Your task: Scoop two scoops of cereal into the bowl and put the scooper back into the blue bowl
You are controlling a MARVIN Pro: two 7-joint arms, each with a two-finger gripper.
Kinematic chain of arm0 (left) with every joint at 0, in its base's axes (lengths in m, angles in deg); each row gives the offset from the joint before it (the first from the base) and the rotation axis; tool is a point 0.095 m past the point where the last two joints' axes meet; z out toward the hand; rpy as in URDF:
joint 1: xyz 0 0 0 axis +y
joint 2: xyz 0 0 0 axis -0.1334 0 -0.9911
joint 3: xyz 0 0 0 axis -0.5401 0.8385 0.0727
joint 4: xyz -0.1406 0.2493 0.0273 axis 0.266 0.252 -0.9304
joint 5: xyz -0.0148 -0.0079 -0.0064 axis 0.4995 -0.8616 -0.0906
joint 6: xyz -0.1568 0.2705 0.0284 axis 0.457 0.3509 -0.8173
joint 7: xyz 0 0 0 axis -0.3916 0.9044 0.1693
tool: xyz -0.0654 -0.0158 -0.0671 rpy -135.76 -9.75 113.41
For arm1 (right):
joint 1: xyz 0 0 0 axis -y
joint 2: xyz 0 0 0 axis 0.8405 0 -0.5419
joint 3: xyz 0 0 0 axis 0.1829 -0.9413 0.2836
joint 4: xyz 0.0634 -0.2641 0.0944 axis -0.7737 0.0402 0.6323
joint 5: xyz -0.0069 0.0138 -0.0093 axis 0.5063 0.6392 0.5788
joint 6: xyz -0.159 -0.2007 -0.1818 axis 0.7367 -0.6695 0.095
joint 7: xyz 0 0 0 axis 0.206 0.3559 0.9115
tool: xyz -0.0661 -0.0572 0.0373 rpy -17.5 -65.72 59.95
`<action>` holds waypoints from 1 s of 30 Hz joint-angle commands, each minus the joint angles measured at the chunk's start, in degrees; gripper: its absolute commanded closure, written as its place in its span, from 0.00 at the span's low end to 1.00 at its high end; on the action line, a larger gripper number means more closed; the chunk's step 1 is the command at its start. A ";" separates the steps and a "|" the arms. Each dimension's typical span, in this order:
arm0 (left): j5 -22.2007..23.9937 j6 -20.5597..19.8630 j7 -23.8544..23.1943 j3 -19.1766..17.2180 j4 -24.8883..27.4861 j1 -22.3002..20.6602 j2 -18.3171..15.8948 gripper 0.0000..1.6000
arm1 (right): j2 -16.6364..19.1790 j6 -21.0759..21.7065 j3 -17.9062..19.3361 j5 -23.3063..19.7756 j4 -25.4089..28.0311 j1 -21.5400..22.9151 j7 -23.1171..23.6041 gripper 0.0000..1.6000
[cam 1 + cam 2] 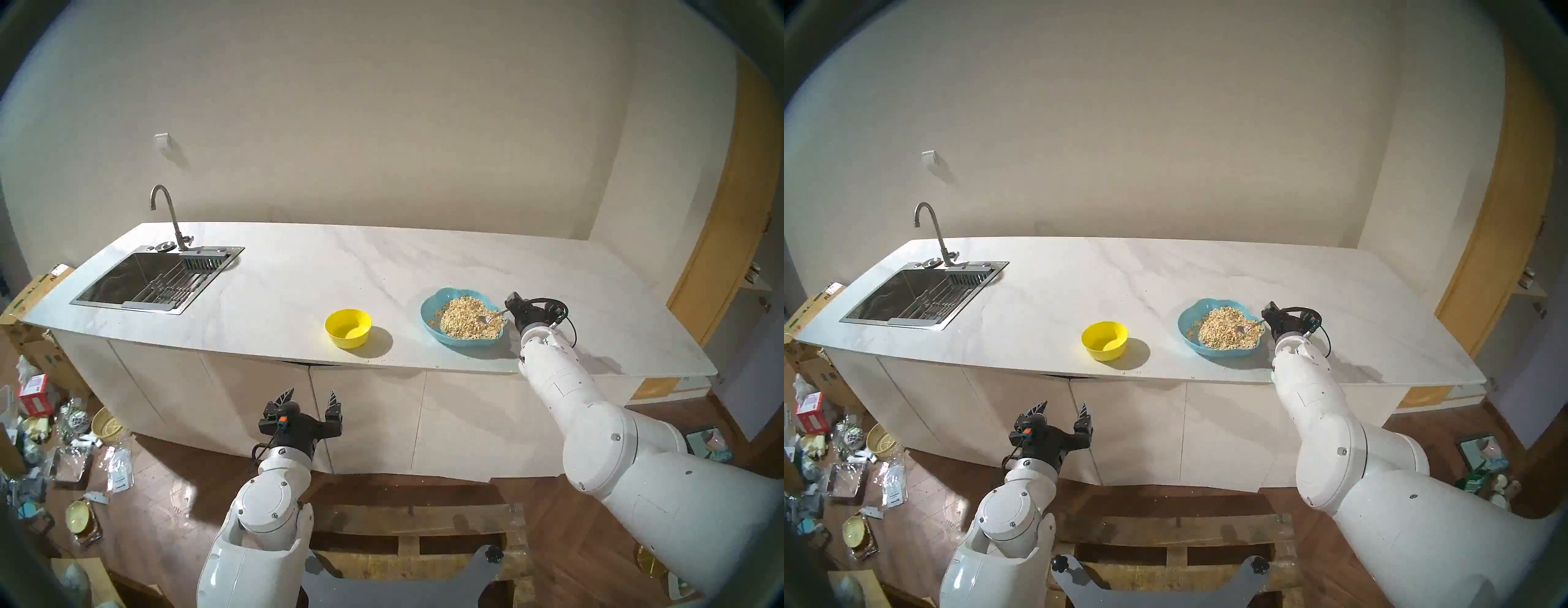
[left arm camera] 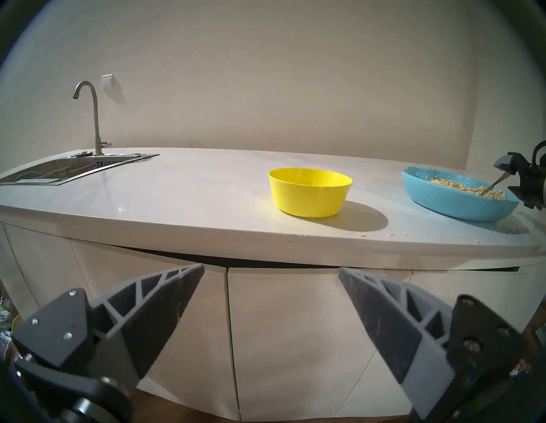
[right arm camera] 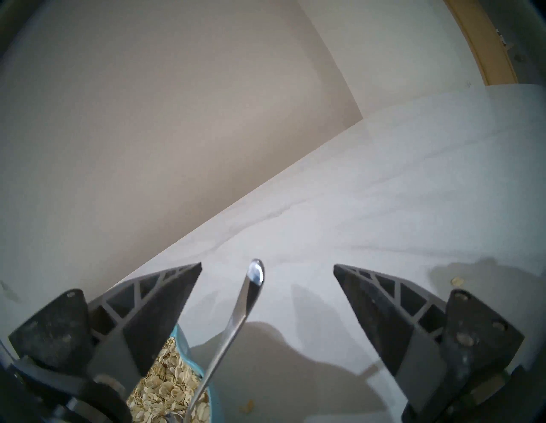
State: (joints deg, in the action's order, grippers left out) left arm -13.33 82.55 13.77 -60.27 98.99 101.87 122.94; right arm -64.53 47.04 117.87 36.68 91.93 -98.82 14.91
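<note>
On the smooth, marble-veined tabletop (image 1: 297, 271), the slim shiny metal scooper (image 3: 236, 322) leans in flaky beige cereal (image 1: 464, 316) heaped in the wavy-rimmed blue bowl (image 1: 428, 308). Its handle rises untouched between the right gripper (image 3: 267, 267)'s spread ribbed jaws. The smooth round yellow bowl (image 1: 348, 327) sits apart, and the left gripper (image 1: 311, 397)'s jaws are spread, empty.

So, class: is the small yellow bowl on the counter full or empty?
Empty, as far as shown. The yellow bowl shows only its bare yellow inside in the head views; the cereal still sits heaped in the blue bowl.
</note>
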 commanded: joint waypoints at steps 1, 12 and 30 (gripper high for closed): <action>0.10 0.33 -0.23 0.13 1.48 -0.31 -0.01 0.00 | -0.15 0.40 0.32 -0.43 3.05 0.62 0.07 0.64; 0.11 0.32 -0.24 0.13 1.50 -0.30 -0.02 0.00 | -0.58 2.33 1.34 -1.11 4.35 -0.07 -0.28 1.00; 0.09 0.35 -0.20 0.14 1.43 -0.34 -0.01 0.00 | -1.92 2.41 -1.27 1.24 9.74 -0.39 -0.92 1.00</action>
State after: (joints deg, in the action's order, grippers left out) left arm -13.34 82.55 13.79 -60.27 98.96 101.85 122.94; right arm -66.18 49.57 117.30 37.40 98.15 -100.26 13.82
